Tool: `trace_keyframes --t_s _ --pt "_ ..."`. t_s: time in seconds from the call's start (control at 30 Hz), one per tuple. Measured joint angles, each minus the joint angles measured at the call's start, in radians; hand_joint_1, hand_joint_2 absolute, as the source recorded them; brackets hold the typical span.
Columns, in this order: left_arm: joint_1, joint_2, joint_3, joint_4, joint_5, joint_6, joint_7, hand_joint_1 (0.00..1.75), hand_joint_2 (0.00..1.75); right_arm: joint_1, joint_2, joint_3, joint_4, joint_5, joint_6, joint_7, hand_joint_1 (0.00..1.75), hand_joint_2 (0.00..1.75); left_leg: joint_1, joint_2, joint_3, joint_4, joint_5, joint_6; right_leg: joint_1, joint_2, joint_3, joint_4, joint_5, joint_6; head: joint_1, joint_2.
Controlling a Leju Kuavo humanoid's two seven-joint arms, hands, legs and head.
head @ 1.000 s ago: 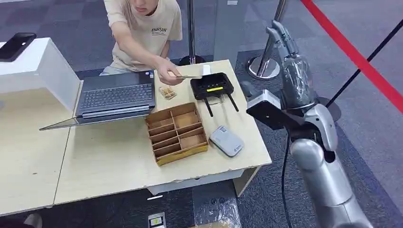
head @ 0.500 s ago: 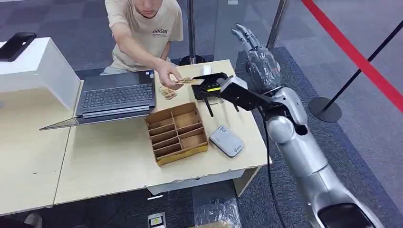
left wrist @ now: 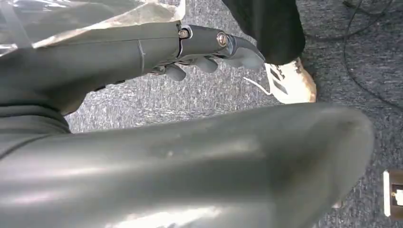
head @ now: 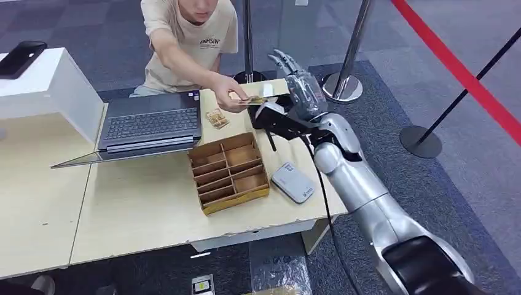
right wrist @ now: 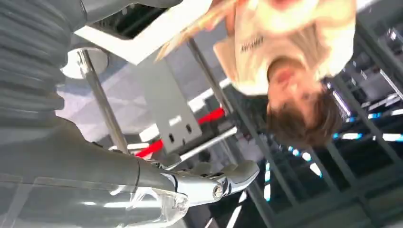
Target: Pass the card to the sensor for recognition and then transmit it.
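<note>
Far left, a dark phone (head: 21, 58) lies on a white box (head: 52, 92). Next along the wooden table (head: 141, 209), an open laptop (head: 150, 123). Then a small stack of cards (head: 215, 118) beside a compartmented wooden tray (head: 228, 171). Behind the table, a person in a beige shirt (head: 193, 43) reaches forward; the person's hand (head: 228, 97) holds the card (head: 257, 100) out flat, above the far edge of the table. Just beside the card, the right hand (head: 299, 83) is raised, fingers spread, nothing in it, not touching the card. A grey sensor (head: 292, 182) lies near the tray. In the left wrist view, the left hand (left wrist: 209, 50) hangs over carpet, fingers extended, holding nothing.
</note>
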Motion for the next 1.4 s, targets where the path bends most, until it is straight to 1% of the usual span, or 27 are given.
trace_keyframes --t_s 0.13,0.27,0.3,0.33,0.5,0.53,1.0,1.23,1.27,1.33,1.4 --pt "0.0 -0.001 0.0 0.0 0.01 0.002 -0.002 0.0 0.0 0.003 0.019 0.011 0.051 -0.008 -0.008 -0.007 0.0 1.75 0.0 0.0 0.0 0.0 0.0 0.0 0.0 0.0 0.0 0.0 0.0 0.0 0.0 0.0" --pt "0.002 -0.002 0.0 0.0 0.012 0.002 -0.003 0.0 0.0 0.013 0.027 0.021 0.074 -0.02 -0.011 -0.007 0.0 1.75 0.0 0.0 0.0 0.0 0.0 0.0 0.0 0.0 0.0 0.0 0.0 0.0 0.0 0.0" --pt "0.003 -0.002 0.0 0.0 0.012 0.002 -0.004 0.0 0.0 0.015 0.028 0.023 0.076 -0.02 -0.011 -0.007 0.91 1.75 0.0 0.0 0.0 0.0 0.0 0.0 0.0 0.0 0.0 0.0 0.0 0.0 0.0 0.0" --pt "0.003 -0.002 0.0 0.0 0.012 0.002 -0.006 0.0 0.0 0.016 0.029 0.024 0.079 -0.021 -0.011 -0.007 1.75 1.75 0.0 0.0 0.0 0.0 0.0 0.0 0.0 0.0 0.0 0.0 0.0 0.0 0.0 0.0" --pt "0.003 -0.002 0.0 0.0 0.011 0.002 -0.013 0.0 0.0 0.019 0.032 0.03 0.091 -0.035 -0.011 -0.009 1.75 1.75 0.0 0.0 0.001 0.0 0.0 0.0 0.0 0.0 0.0 0.0 0.0 0.0 0.0 0.0" --pt "0.003 -0.003 0.0 0.0 0.011 0.002 -0.014 0.0 1.75 0.02 0.032 0.031 0.092 -0.036 -0.01 -0.011 1.75 1.75 0.0 0.0 0.001 0.0 0.0 0.0 0.0 0.0 0.0 0.0 0.0 0.0 0.0 0.0" --pt "0.0 -0.005 -0.001 0.0 0.008 0.002 -0.016 0.0 1.75 0.022 0.042 0.048 0.097 -0.052 -0.008 -0.028 1.75 1.75 0.0 0.0 0.001 0.0 0.0 0.0 0.0 0.0 0.0 0.0 0.0 0.0 0.0 0.0" --pt "-0.001 -0.006 -0.001 0.0 0.011 0.003 -0.018 0.0 1.75 0.024 0.045 0.047 0.097 -0.101 -0.01 -0.041 1.75 1.75 0.0 0.001 0.001 0.001 0.0 0.0 0.0 0.0 0.0 0.0 0.0 0.0 0.0 0.0" --pt "0.0 -0.006 -0.001 0.0 0.014 0.003 -0.02 0.0 0.0 0.028 0.044 0.046 0.097 -0.116 -0.01 -0.041 1.75 1.75 0.0 0.001 0.001 0.001 0.0 0.0 0.0 0.0 0.0 0.0 0.0 0.0 0.0 0.0" --pt "0.001 -0.006 -0.001 0.0 0.026 0.006 -0.025 0.0 0.0 0.041 0.041 0.04 0.091 -0.153 -0.01 -0.04 1.75 1.75 0.0 0.001 0.002 0.001 0.0 0.0 0.0 0.0 0.0 0.0 0.0 0.0 0.0 0.0" --pt "0.006 -0.006 -0.001 0.0 0.043 0.009 -0.039 0.0 0.0 0.063 0.029 0.029 0.077 -0.193 -0.011 -0.021 1.75 1.75 0.0 0.001 0.002 0.001 0.0 0.0 0.0 0.0 0.0 0.0 0.0 0.0 0.0 0.0"
